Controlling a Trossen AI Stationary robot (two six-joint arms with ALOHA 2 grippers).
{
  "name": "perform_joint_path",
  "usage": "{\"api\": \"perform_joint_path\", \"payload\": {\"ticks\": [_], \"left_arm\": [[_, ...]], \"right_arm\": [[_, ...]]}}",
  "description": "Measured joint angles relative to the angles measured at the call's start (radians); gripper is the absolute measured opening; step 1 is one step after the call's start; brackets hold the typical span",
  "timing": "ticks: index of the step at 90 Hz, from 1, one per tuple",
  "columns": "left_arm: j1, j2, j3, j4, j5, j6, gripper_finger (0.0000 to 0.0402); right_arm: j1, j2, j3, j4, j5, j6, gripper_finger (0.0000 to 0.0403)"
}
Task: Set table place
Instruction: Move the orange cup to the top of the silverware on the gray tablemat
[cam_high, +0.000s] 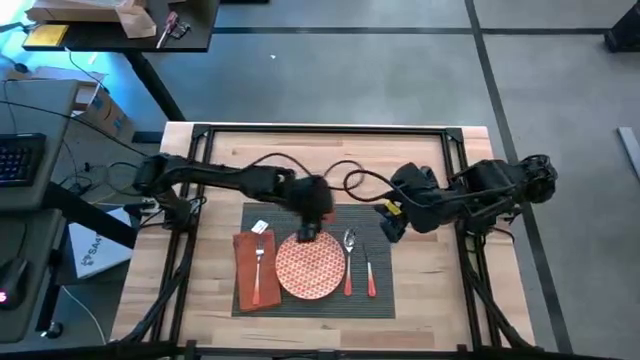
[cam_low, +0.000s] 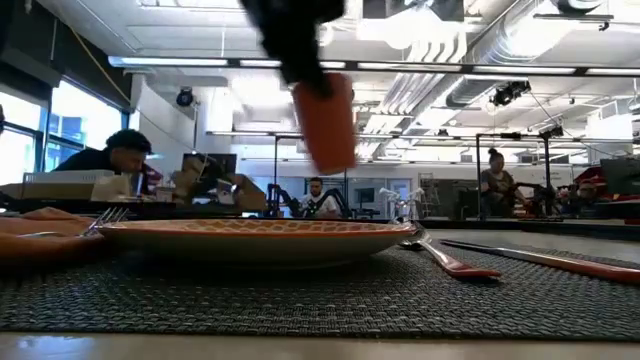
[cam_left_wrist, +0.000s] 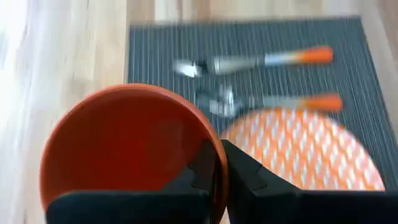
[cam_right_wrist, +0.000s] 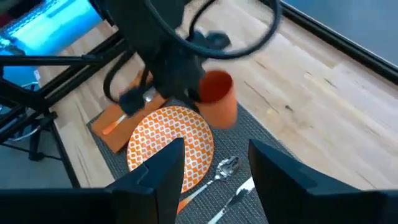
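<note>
The left gripper (cam_left_wrist: 219, 168), pinching the orange cup (cam_left_wrist: 127, 149) by its rim above the centre-frame placemat (cam_high: 380, 300), carries something light, rigid and probably slick, while the right gripper (cam_right_wrist: 214, 165) waits open at right.

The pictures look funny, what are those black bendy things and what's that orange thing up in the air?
Those are two robot arms at a wooden table. One camera looks down from above, one sits at table height, and one rides on each wrist. The left gripper pinches the rim of an orange cup, holding it in the air over the plate. On the grey placemat lie that orange patterned plate, a fork on an orange napkin, a spoon and a knife. The right gripper waits, open, beside the mat.
</note>
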Motion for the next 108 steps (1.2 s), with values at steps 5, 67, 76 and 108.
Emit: {"api": "perform_joint_path", "payload": {"ticks": [5,67,76,108], "left_arm": [[0.000,0.070,0.058,0.005,-0.009,0.013,0.0000],[0.024,0.350,0.304,-0.022,-0.050,0.142,0.0019],[0.023,0.347,0.300,-0.015,-0.074,0.153,0.0030],[0.026,0.357,0.299,0.001,-0.093,0.142,0.0099]], "right_arm": [[0.000,-0.001,0.013,-0.011,0.006,0.020,0.0161],[0.005,-0.002,0.028,-0.036,0.011,0.032,0.0161],[0.003,-0.002,0.028,-0.037,0.012,0.009,0.0161],[-0.010,-0.002,0.027,-0.050,0.027,-0.032,0.0161]]}}
